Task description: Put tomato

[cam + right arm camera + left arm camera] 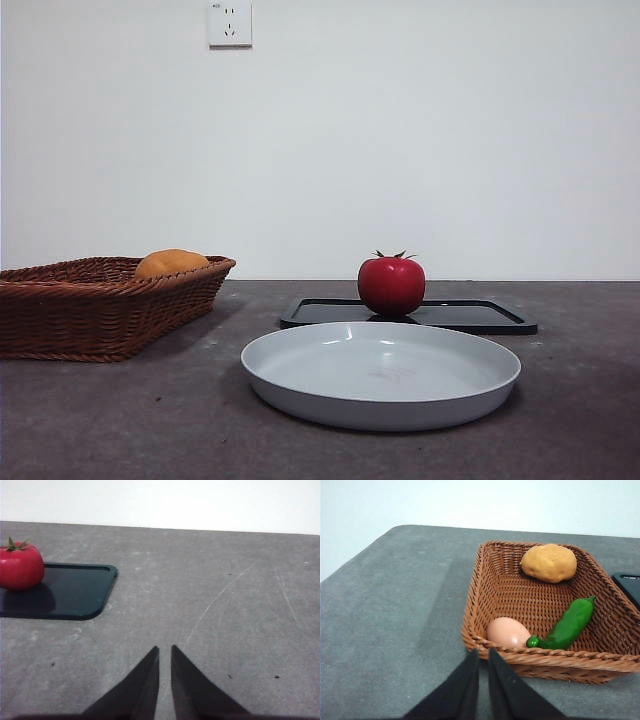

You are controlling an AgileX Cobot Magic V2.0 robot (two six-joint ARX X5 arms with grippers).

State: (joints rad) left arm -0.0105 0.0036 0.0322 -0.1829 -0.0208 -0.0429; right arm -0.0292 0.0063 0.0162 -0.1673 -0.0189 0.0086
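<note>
The left gripper (pixel 483 652) hangs above the surface with its two black jaws nearly closed, only a thin slit between them, nothing held. The right gripper (pixel 165 650) hangs likewise, jaws almost together and empty.

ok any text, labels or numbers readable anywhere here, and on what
No readable text in any view.
Wall socket: a tiny dark mark at its top left corner, too small to read.
Grey plate: a faint smudge on its inside, not legible as writing.
Tomato, black tray, wicker basket and its contents: no labels or print.
</note>
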